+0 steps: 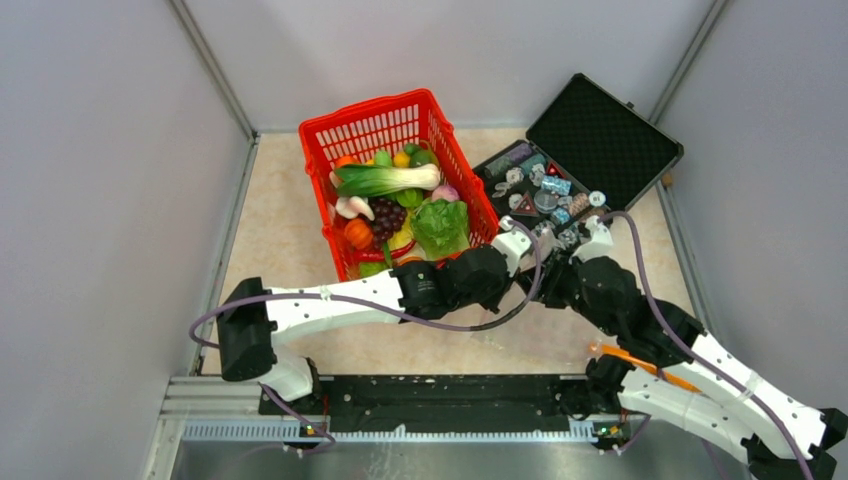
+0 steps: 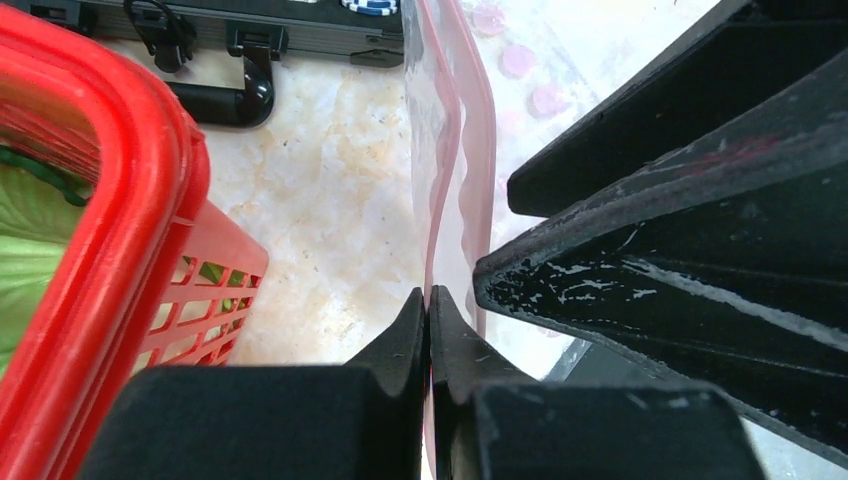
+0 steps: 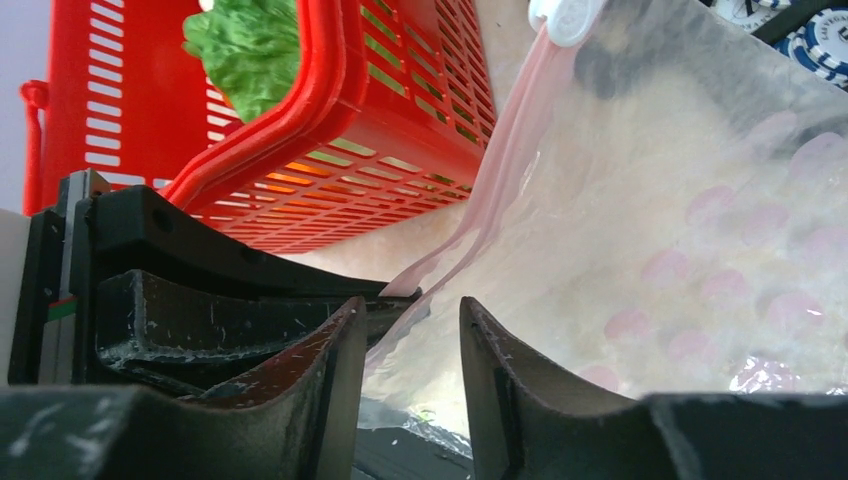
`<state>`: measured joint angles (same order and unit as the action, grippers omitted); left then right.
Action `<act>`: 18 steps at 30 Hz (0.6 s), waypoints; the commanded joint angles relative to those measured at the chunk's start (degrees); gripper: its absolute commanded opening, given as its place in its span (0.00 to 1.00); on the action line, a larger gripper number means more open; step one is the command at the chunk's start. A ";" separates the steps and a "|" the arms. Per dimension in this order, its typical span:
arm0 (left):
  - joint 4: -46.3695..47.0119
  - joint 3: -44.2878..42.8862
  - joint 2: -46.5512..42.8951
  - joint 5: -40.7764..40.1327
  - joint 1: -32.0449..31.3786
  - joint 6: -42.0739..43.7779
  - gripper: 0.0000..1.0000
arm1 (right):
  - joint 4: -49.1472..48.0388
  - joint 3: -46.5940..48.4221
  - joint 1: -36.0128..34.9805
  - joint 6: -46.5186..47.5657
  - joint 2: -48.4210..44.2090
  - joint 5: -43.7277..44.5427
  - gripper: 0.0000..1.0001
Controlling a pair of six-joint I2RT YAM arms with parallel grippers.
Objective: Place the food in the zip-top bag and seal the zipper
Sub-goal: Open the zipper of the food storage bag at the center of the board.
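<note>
Beige tabletop [image 1: 285,230] is carrying the zip-top bag [image 1: 545,335] at the red basket's [image 1: 312,135] five o'clock, left gripper [image 2: 428,295] clamping shut on its zipper [image 2: 455,150], right gripper [image 3: 410,310] straddling that edge half-open, so it could be slipping out.

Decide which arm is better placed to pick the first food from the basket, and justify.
Probably right: the right pincer stands open beside the red basket, while the left pincer is shut on the zipper of the zip-top bag, holding it up.

Beige marbled tabletop [image 1: 280,240]: red basket [image 1: 372,113] far centre, open black case [image 1: 600,140] far right, zip-top bag [image 1: 540,335] near right (one edge raised).
</note>
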<state>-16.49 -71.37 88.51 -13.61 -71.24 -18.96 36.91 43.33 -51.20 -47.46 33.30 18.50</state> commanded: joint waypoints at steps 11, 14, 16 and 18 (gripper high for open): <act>2.25 -0.49 -3.50 -2.56 0.05 -0.46 0.00 | -1.96 2.81 0.17 1.67 5.69 -2.57 0.23; 3.37 0.08 -4.23 -1.23 0.06 -0.27 0.00 | -0.34 2.89 0.18 0.92 5.70 0.64 0.23; 4.49 0.67 -4.51 0.34 0.10 0.31 0.00 | 0.53 2.88 0.21 -0.34 5.77 3.25 0.23; 4.95 0.86 -4.50 1.97 0.05 0.77 0.00 | -0.01 2.42 0.14 -1.83 5.63 5.36 0.22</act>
<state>-16.01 -71.02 86.70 -14.57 -71.02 -18.92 36.91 44.05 -51.20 -47.09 39.33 18.39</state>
